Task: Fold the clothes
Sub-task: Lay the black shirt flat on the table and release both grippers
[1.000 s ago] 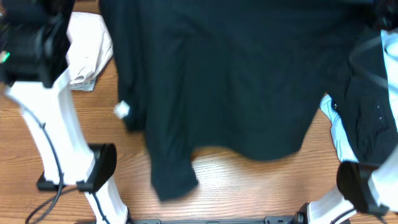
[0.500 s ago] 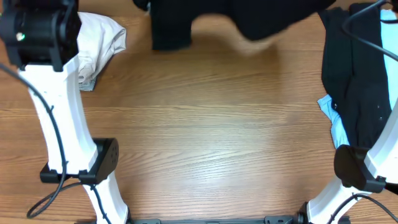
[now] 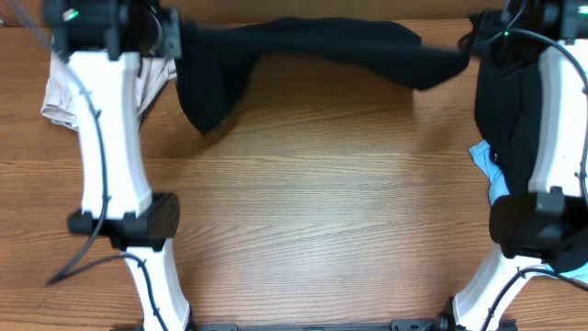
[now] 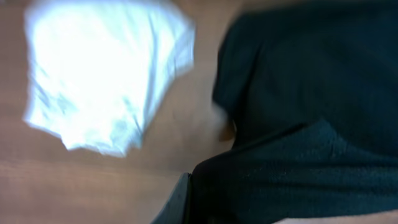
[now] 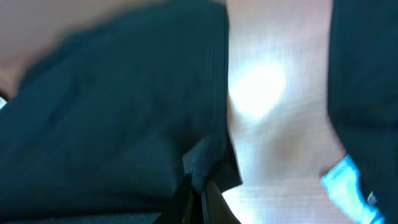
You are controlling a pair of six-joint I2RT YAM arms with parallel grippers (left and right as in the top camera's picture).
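A black garment (image 3: 303,46) hangs stretched between my two grippers along the table's far edge. One end droops at the left (image 3: 209,97). My left gripper (image 3: 170,37) is shut on its left end; the left wrist view shows black fabric (image 4: 298,168) at the finger. My right gripper (image 3: 469,46) is shut on its right end; the right wrist view shows the fingers (image 5: 198,186) pinching a fold of black cloth (image 5: 124,112). A pale beige garment (image 3: 64,92) lies at the far left and shows in the left wrist view (image 4: 106,68). More black clothes (image 3: 514,119) and a light-blue one (image 3: 491,175) lie at the right.
The wooden table (image 3: 322,202) spreads bare in the middle and front. The left arm's white column (image 3: 110,138) and the right arm's column (image 3: 560,119) stand at either side, with their bases at the front edge.
Both grippers have lowered the black garment toward the table along the far edge. It now hangs as a narrow band, and the arms have come down with it.
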